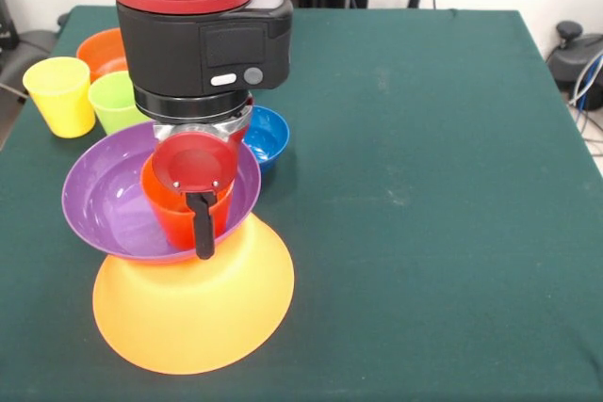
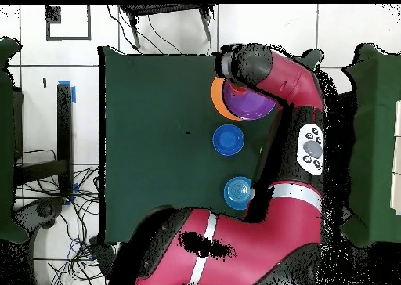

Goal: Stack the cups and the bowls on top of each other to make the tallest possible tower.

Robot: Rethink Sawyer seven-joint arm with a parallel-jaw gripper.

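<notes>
The very large yellow-orange bowl is set upside down on the table, presumably so that its wide rim gives the tower a broad footing; it lies below the fingers. On its upturned base the wide purple bowl is seated right way up, around and beneath the fingers, probably as a cradle for narrower pieces. The orange-red cup is held upright inside that bowl by the gripper: one black finger is seen pressed down the cup's near wall, the other being hidden behind it, so the fingers are judged closed on the cup's rim. Beyond and to one side of the fingers the small orange bowl, the yellow cup and the lime green cup are left waiting, and a dark blue bowl sits just behind. The overhead view alone shows a second blue bowl farther off; there the arm hides the cup and the fingers, which only the front view reveals.
</notes>
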